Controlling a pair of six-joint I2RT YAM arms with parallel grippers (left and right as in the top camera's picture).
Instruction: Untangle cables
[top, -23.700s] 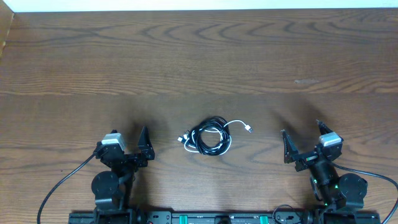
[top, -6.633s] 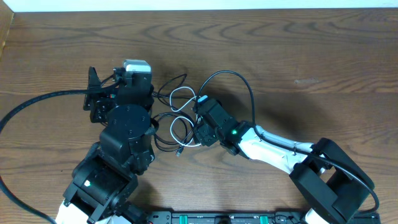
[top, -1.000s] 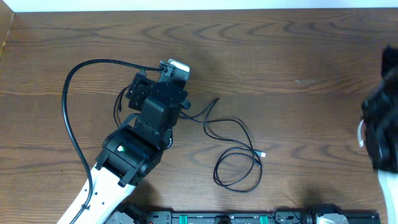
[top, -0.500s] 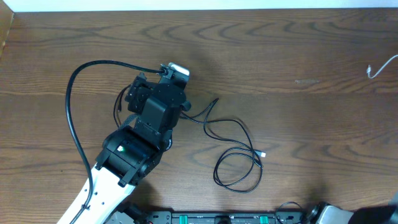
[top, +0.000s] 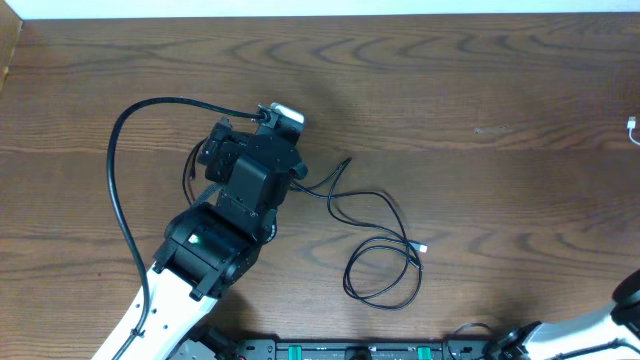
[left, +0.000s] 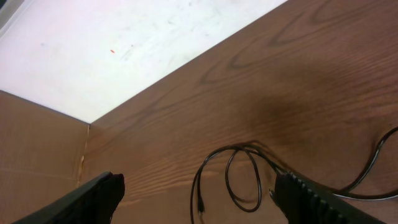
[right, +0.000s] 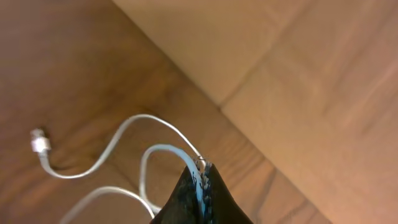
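The black cable (top: 385, 235) lies on the table in loose curves, with a loop near the front (top: 380, 282) and a small plug (top: 424, 247). Its other end runs under my left arm. My left gripper (top: 212, 147) stands open above that end. In the left wrist view the black cable (left: 244, 180) makes a small loop between the spread fingers (left: 99, 194), touching neither. Only a plug of the white cable (top: 633, 125) shows overhead, at the right edge. My right gripper (right: 203, 169) is shut on the white cable (right: 112, 149), whose plug (right: 38, 144) hangs free.
A thick black arm cord (top: 120, 190) arcs left of my left arm. A pale board (right: 298, 68) stands past the table's right edge. The table's far edge meets a white floor (left: 124, 50). Part of my right arm (top: 620, 305) shows at the bottom right.
The right arm has swung out of the overhead view to the right, taking the white cable along; only its plug still shows. The left gripper has closed a little. The black cable now lies spread out in loose curves.
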